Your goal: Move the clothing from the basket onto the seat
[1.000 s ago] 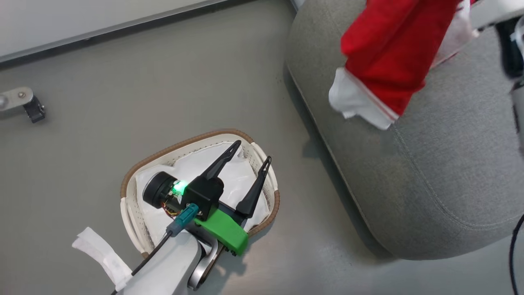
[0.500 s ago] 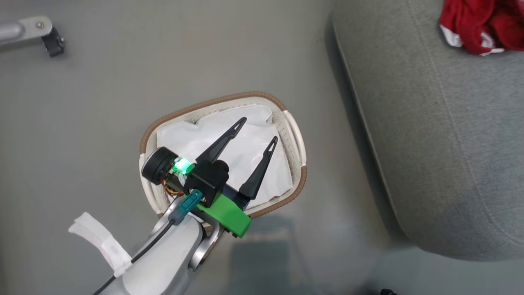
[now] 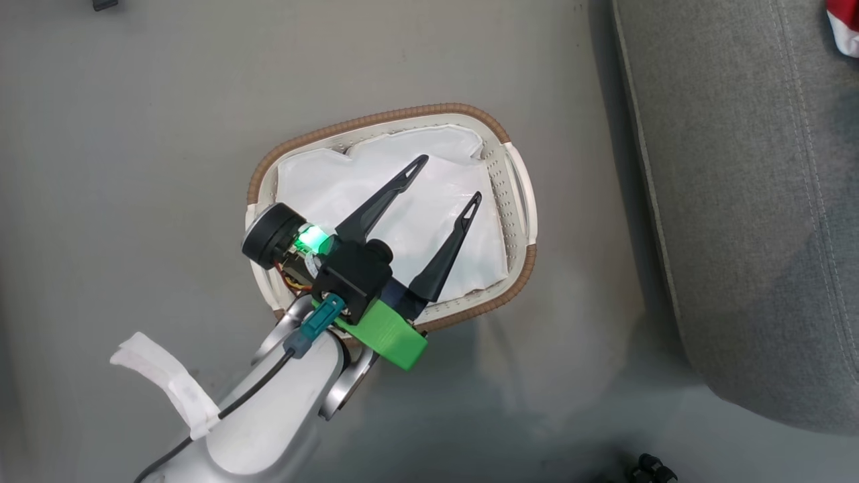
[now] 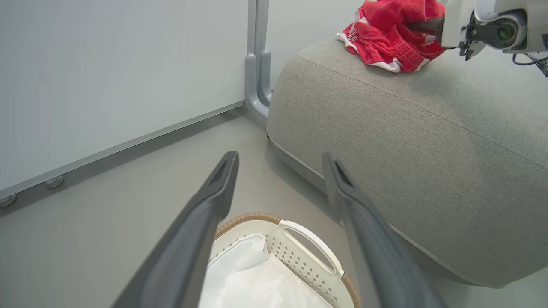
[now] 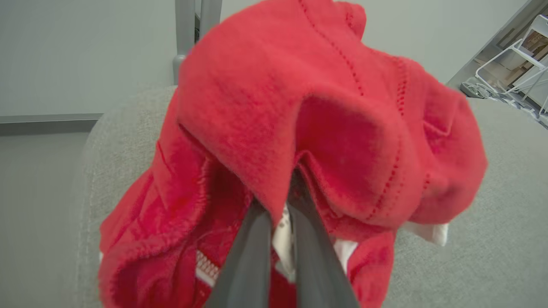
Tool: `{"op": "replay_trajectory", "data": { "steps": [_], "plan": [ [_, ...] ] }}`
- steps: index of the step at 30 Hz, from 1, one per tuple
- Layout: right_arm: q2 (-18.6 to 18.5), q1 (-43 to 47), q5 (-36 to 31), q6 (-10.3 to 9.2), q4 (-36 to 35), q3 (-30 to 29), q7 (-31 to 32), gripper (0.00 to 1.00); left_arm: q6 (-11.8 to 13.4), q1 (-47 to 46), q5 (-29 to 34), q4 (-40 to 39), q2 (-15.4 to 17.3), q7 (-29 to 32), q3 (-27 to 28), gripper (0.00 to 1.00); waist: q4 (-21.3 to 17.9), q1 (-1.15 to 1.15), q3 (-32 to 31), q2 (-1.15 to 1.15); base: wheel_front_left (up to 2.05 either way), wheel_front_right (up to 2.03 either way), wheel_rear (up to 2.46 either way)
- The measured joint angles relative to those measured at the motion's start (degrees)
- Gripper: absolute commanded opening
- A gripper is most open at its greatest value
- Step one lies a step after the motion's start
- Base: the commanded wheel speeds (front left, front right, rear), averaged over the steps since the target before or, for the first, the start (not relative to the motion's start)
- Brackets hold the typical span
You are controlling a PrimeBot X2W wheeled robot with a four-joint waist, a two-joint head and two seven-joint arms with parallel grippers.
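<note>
Two dark fingers of the right gripper (image 5: 277, 201) stand almost together, and they've got a fold of the clothing (image 5: 299, 107) pinched between them: red fleece flops over the tips and a scrap of white trim peeks through the narrow gap. Out from there, the red bundle sags down toward 7 o'clock in the right wrist view, with the grey seat (image 5: 492, 222) spreading under it from 9 round to 3 o'clock. From the left wrist view the same heap sits on top of the seat up at 1 o'clock, white lettering and white edging showing, the right gripper reaching into it from the 3 o'clock side. Over to the left gripper (image 3: 450, 178): fingers spread wide, nothing between them, hanging above the basket (image 3: 376, 121) and pointing toward 1 o'clock, the pale forearm (image 3: 268, 429) coming in from 7 o'clock. Inside the basket lies the white liner sheet (image 3: 322, 194), crumpled, with no red on it. The basket stands on the grey floor (image 3: 134, 168) in the middle of the head view, near the seat, which runs down the 3 o'clock side. A sliver of the clothing just shows at the 1 o'clock corner there. Beyond the seat, the left wrist view has a pale wall panel (image 4: 107, 85) and a grey post (image 4: 257, 64) at 12 o'clock.
</note>
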Motion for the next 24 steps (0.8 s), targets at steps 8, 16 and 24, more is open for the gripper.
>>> {"op": "replay_trajectory", "data": {
  "steps": [8, 16, 24],
  "plan": [
    [2.65, 1.29, -0.90, 0.00, 1.34, 3.13, -2.03, 1.00, 0.08, 1.02, 0.02, -0.35, 0.22, 0.01, 0.90, 1.00, -2.09, 0.00, -1.17, 0.00, 0.00, 0.00, 0.00],
    [4.60, 6.00, 2.47, 0.00, -3.72, 6.72, -2.27, 1.00, 0.08, 3.16, -0.69, -0.70, 0.25, 0.01, 3.31, 1.00, -4.18, 0.00, -4.44, 0.00, 0.00, 0.00, 0.00],
    [5.69, 12.07, 5.22, 0.00, -7.93, 9.44, -2.27, 1.00, 0.33, 7.55, -1.72, -0.43, -0.64, 0.00, 7.09, 1.00, -5.50, -0.01, -9.92, 0.00, 0.00, 0.00, 0.00]
  ]
}}
